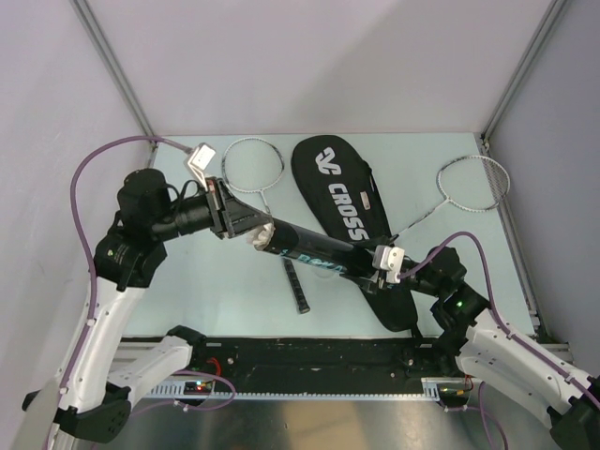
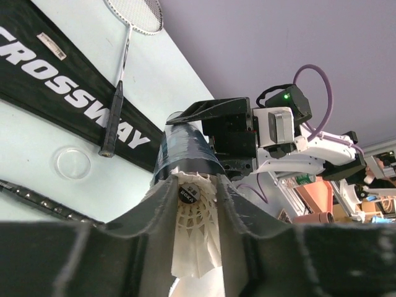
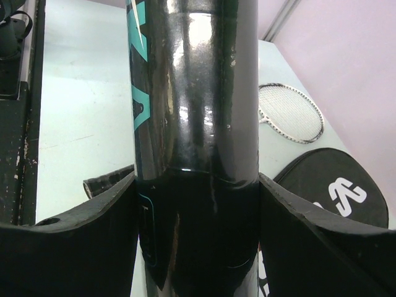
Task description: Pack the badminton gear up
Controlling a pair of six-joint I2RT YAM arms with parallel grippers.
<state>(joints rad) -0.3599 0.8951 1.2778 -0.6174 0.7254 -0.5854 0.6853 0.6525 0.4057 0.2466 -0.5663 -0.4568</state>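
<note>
A black cylindrical tube (image 1: 317, 253) is held up off the pale desk (image 1: 206, 272), slanting across the middle of the overhead view with its open mouth toward the left arm. The right claw (image 1: 377, 272) pinches the tube near its closed end, one finger pressed flat on each side of the glossy black wall. At the tube's mouth is a white feather shuttlecock (image 2: 195, 232), cork end first and just at the rim, feathers trailing back between the fingers (image 2: 151, 223) of the left claw (image 1: 246, 228). Those fingers stand slightly apart, close along both sides of the feathers. Whether they squeeze the shuttlecock or only flank it cannot be told. Under the tube and reaching away behind it lies a black racquet-shaped bag (image 1: 339, 192) with white CROSSWAY lettering, flat on the desk. One silver racquet (image 1: 297, 286) passes beneath the tube near its mouth, its black handle on the near side and its head on the far side. A second racquet (image 2: 111, 120) lies beyond the tube's held end, its handle resting across the bag. A small clear round disc (image 2: 73, 162) sits on the desk beside the bag.
</note>
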